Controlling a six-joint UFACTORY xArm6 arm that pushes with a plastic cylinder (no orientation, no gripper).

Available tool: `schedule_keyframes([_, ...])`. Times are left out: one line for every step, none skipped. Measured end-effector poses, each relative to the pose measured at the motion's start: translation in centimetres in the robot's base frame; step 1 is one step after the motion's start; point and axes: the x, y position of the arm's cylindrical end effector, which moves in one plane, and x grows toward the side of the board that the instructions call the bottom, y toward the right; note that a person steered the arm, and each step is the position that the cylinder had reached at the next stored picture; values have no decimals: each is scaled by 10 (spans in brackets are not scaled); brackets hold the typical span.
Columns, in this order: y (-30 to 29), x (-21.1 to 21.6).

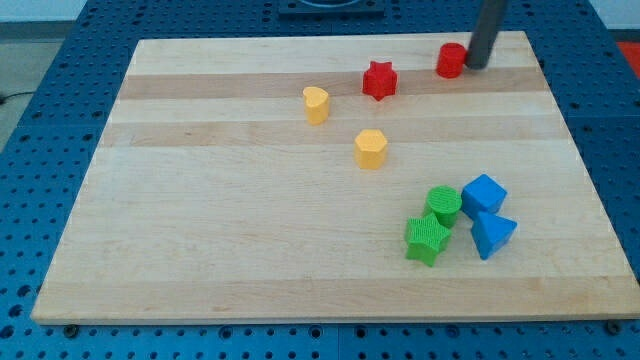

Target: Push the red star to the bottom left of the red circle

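The red star [379,80] lies on the wooden board [250,230] near the view's top, right of centre. The red circle [451,60] lies to its upper right, close to the board's top edge. The dark rod comes down from the view's top, and my tip [474,66] rests right beside the red circle's right side, touching or nearly touching it. The star is about a block's width to the left of the circle and slightly lower.
A yellow heart-like block [316,104] and a yellow hexagon [370,148] lie left of and below the star. At the lower right sit a green circle [444,204], a green star [427,239], a blue cube [484,194] and a blue triangle [491,234].
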Motion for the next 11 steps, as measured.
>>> schedule_keyframes([4, 22])
schedule_keyframes([35, 76])
schedule_keyframes([-50, 94])
schedule_keyframes([-132, 81])
schedule_keyframes([-148, 80])
schedule_keyframes([-169, 63])
schedule_keyframes([-183, 54])
schedule_keyframes([-153, 52])
schedule_keyframes([-119, 51])
schedule_keyframes([-101, 50])
schedule_keyframes([-90, 50])
